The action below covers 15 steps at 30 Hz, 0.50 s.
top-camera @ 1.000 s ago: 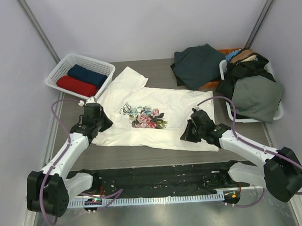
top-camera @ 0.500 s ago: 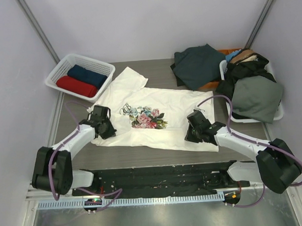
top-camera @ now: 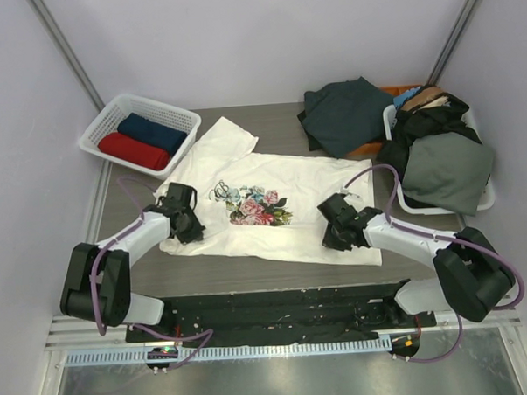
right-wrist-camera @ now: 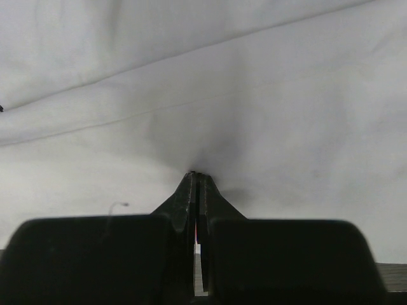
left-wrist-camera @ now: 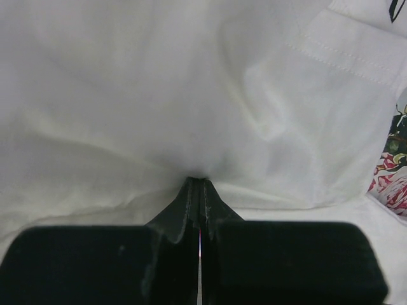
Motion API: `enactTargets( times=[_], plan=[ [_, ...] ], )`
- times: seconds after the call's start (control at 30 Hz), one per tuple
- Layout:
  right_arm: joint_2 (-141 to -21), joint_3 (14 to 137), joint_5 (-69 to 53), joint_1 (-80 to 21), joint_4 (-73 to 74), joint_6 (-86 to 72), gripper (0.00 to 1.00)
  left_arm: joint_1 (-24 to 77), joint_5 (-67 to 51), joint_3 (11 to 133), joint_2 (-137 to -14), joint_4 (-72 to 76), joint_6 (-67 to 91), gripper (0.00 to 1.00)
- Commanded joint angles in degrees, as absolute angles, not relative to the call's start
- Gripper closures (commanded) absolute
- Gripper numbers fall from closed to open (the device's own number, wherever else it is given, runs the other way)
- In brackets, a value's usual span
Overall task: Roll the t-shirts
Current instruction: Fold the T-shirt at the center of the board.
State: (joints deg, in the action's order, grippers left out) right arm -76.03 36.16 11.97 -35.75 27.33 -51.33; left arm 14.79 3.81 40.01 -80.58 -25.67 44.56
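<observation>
The cream-white floral t-shirt [top-camera: 272,193] lies spread flat mid-table, its flower print [top-camera: 258,206] facing up. My left gripper [top-camera: 193,225] sits at the shirt's left edge, shut, with white cloth [left-wrist-camera: 191,114] puckered at its tips [left-wrist-camera: 199,180]. On the shirt's lower right part is my right gripper [top-camera: 330,231], also shut, with cloth [right-wrist-camera: 203,95] gathered at its tips [right-wrist-camera: 196,173]. A rolled red t-shirt [top-camera: 132,151] and a rolled navy one [top-camera: 151,131] lie in the white basket [top-camera: 98,126].
A dark green garment [top-camera: 343,111] lies at the back right. Beside it a white bin [top-camera: 487,201] is heaped with dark and grey-green clothes [top-camera: 450,167]. A black strip [top-camera: 277,311] runs along the near edge between the arm bases.
My left arm swung in low onto the shirt's left edge and its jaws closed on the cloth. My right gripper came down slightly to the right on the shirt and stayed shut.
</observation>
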Motion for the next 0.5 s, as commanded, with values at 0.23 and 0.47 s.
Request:
enactTargets(
  times=[0.23, 0.47],
  plan=[
    [-68.83, 32.43, 14.15, -40.17, 40.34, -57.74, 0.99, 16.17, 8.61, 32.0, -70.76, -35.24, 51.5, 1.0],
    [-67.5, 41.97, 20.12, -39.9, 42.18, -52.66, 0.99, 17.14, 9.75, 36.55, -63.64, -35.24, 47.12, 0.83]
  ],
)
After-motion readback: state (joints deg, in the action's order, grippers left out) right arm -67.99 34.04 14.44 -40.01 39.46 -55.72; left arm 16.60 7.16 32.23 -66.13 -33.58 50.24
